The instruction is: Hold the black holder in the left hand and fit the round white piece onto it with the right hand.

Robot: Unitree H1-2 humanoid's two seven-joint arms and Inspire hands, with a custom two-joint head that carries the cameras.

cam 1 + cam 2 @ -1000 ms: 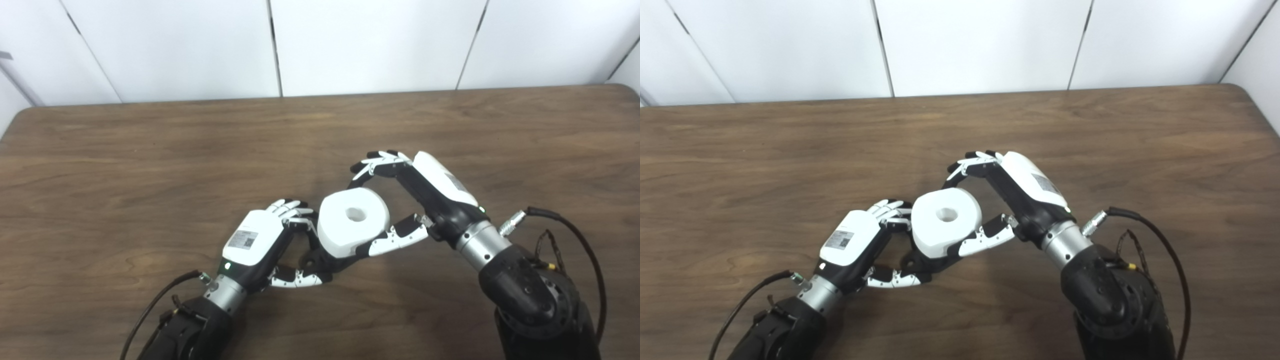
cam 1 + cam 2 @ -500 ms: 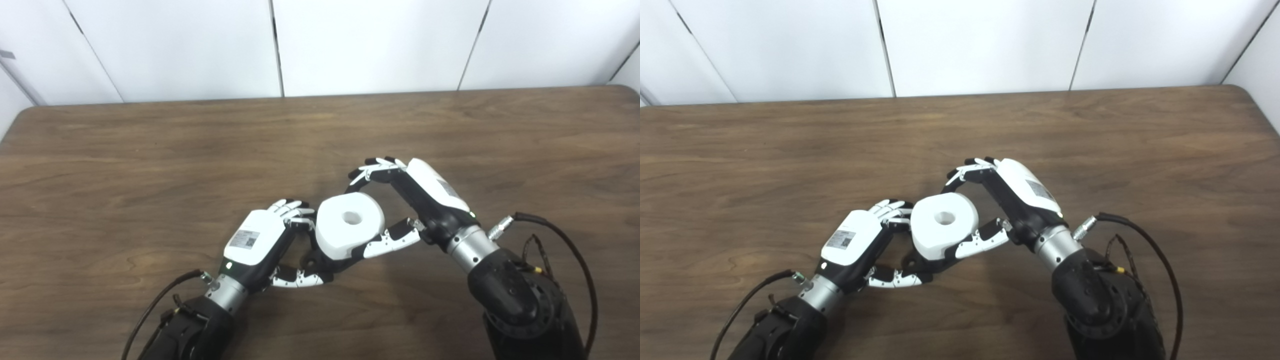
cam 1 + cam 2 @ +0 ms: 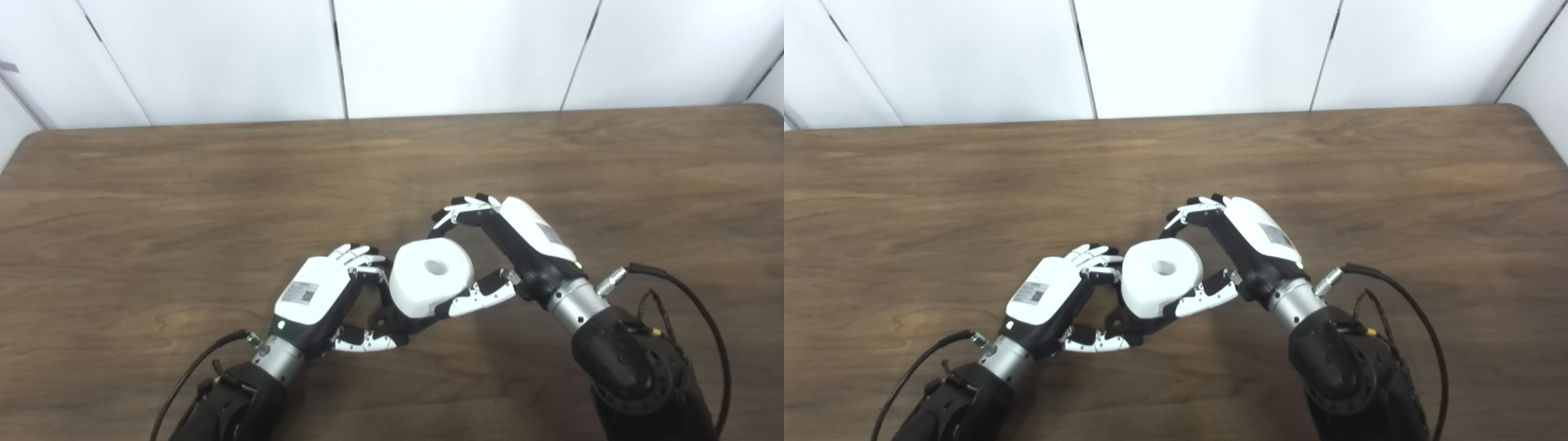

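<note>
The round white piece (image 3: 432,277) is sinking lower than a second ago, the right hand (image 3: 511,245) coming down with it. One white piece, one black holder (image 3: 392,318), two hands on the tabletop (image 3: 184,202). The piece's centre hole is facing up, tipped toward 1 o'clock. Right hand is pinching it; left hand (image 3: 324,297), at 8 o'clock of it, is gripping the holder underneath.
</note>
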